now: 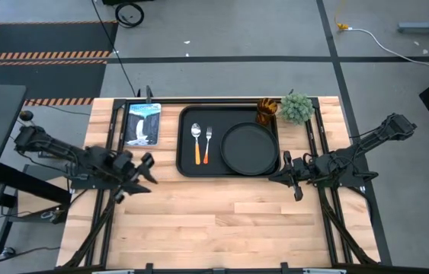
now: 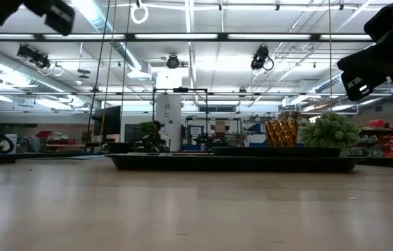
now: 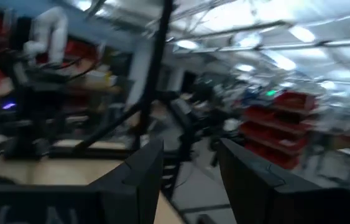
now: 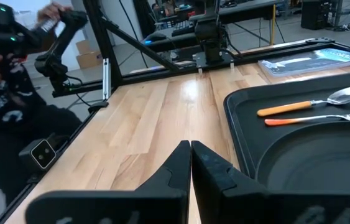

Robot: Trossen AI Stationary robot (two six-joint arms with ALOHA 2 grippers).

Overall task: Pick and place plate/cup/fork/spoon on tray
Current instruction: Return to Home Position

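Both grippers empty: left gripper (image 1: 147, 169) fingers parted, over bench (image 1: 199, 213) w/ nothing between; right gripper (image 1: 289, 173) pinched closed beside large black rectangular tray (image 1: 186, 169). Round matte black plate (image 1: 250, 148), yellow-orange-handled spoon (image 1: 196, 143), reddish-handled fork (image 1: 207, 144) lie in tray; amber glass cup (image 1: 266, 111) at its far right corner.

Black tray (image 1: 186, 141) holding spoon (image 1: 196, 141), fork (image 1: 207, 144), round plate (image 1: 249, 148), amber cup (image 1: 266, 111) at corner
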